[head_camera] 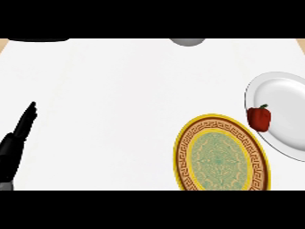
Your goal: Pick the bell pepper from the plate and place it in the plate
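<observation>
Nearest the lower edge: patterned plate, round, yellow-rimmed with a brown key-fret band and a pale green ornamented centre; nothing lies on it.
Left hand: black, at the lower left, fingers straight and pointing up, holding nothing, resting well apart from both plates.
Right hand: not in view.
Bell pepper: small, red, glossy, lobed, with a short green stem; it sits at the near-left rim of the white plate, just beside the patterned plate.
White plate: plain, smooth, shiny, with a shallow rim.
Grasp advice: the rounded, slick skin probably wants fingers curled round the body, not the stem.
Placement advice: set it toward the flat green centre so it cannot roll off.
Counter: flat, matte white.
Far edge: a grey rounded thing, too cropped to name.
</observation>
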Tool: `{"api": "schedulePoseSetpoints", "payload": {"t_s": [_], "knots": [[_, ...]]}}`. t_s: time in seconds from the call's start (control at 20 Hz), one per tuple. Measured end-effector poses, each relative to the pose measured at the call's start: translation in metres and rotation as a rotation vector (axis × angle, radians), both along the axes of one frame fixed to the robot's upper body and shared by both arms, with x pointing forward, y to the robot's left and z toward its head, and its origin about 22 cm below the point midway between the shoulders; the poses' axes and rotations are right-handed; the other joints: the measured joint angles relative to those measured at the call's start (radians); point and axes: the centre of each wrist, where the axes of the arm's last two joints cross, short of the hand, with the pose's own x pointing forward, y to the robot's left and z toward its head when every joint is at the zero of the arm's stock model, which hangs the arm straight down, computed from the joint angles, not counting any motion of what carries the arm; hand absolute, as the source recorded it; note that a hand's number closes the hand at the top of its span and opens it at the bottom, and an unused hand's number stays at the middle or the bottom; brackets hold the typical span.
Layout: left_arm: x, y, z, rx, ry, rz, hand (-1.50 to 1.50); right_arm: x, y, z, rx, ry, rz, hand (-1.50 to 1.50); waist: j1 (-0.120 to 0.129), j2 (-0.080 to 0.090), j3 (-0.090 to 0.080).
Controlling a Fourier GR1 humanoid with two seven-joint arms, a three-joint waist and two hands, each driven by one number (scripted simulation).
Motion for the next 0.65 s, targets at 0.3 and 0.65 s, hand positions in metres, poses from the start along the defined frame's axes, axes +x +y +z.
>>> {"api": "schedulePoseSetpoints", "payload": {"t_s": [0.3, 0.65], "knots": [[0.000, -0.003, -0.002, -0.008, -0.010, -0.008, 0.00, -0.043, -0.036, 0.004, 0.006, -0.049, -0.030, -1.50, 0.009, 0.005, 0.003], [0.002, -0.006, 0.000, -0.010, -0.011, -0.020, 0.00, -0.069, -0.055, 0.013, -0.034, -0.032, -0.075, -1.50, 0.017, 0.008, 0.007]]}}
